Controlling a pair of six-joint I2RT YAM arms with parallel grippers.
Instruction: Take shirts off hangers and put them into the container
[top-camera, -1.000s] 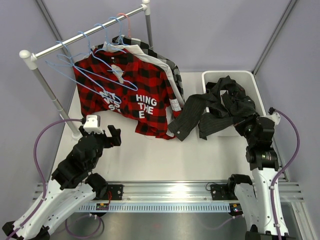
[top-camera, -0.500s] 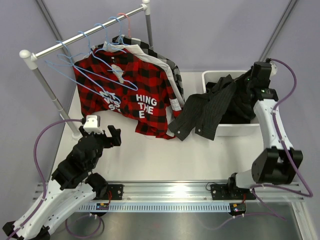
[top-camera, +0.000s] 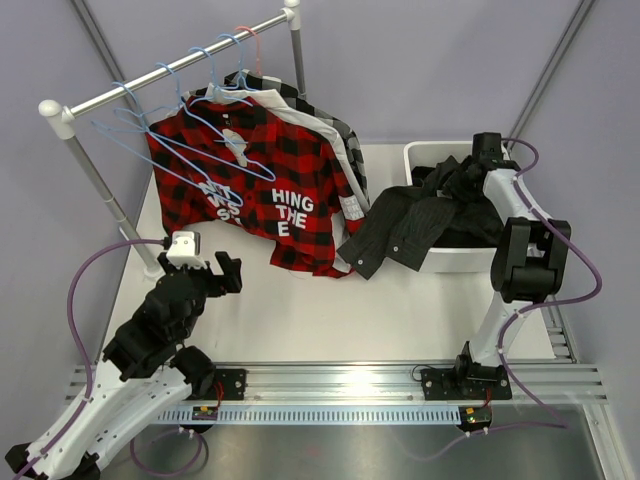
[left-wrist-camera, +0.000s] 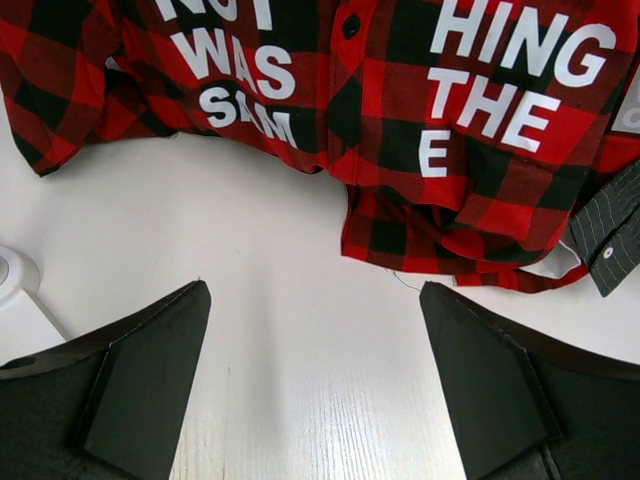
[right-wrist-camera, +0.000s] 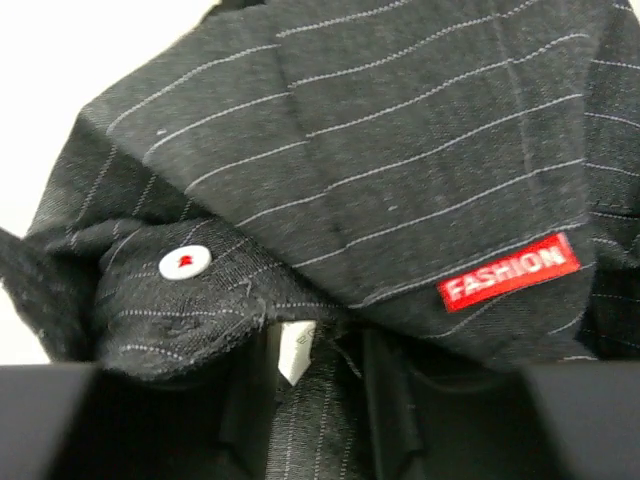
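Charcoal pinstriped shirt (top-camera: 405, 225) lies slantwise. Its long axis runs from the table (top-camera: 300, 310) at lower left up into the white tub (top-camera: 462, 259) at upper right, and it drapes over the tub's left rim. Left gripper (left-wrist-camera: 315, 300) is wide open and empty, over bare table just short of the red-black plaid shirt (top-camera: 270, 190) hem. That shirt hangs on a light-blue hanger (top-camera: 215, 75). Right gripper (right-wrist-camera: 312, 372) is over the tub, jaws apart, with pinstriped fabric and a red FASHION label (right-wrist-camera: 510, 272) just beneath. Contact can't be told.
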